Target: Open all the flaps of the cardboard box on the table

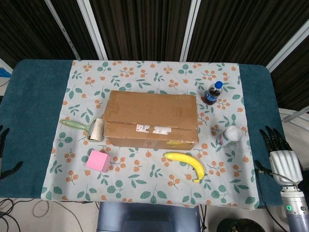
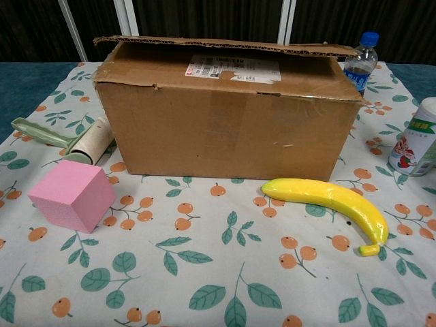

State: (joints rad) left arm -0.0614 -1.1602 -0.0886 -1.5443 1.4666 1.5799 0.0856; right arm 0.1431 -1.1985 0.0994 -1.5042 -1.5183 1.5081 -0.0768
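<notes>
cardboard box [image 1: 152, 118] sits mid-table with its flaps down, well apart from both hands. right hand [image 1: 279, 151] hangs off the table's right edge, fingers spread, holding nothing. left hand [image 1: 4, 145] barely shows at the far left edge, so its state cannot be told. beside the box: banana [image 1: 187, 163], pink cube [image 1: 98, 161], lint roller [image 1: 86, 128], cola bottle [image 1: 212, 93].

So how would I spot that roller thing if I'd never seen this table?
Find the cardboard box mid-table. At its left end lies the lint roller, touching or nearly touching the box. Its pale green handle and paper-coloured roll set it apart from the pink cube just in front.
</notes>
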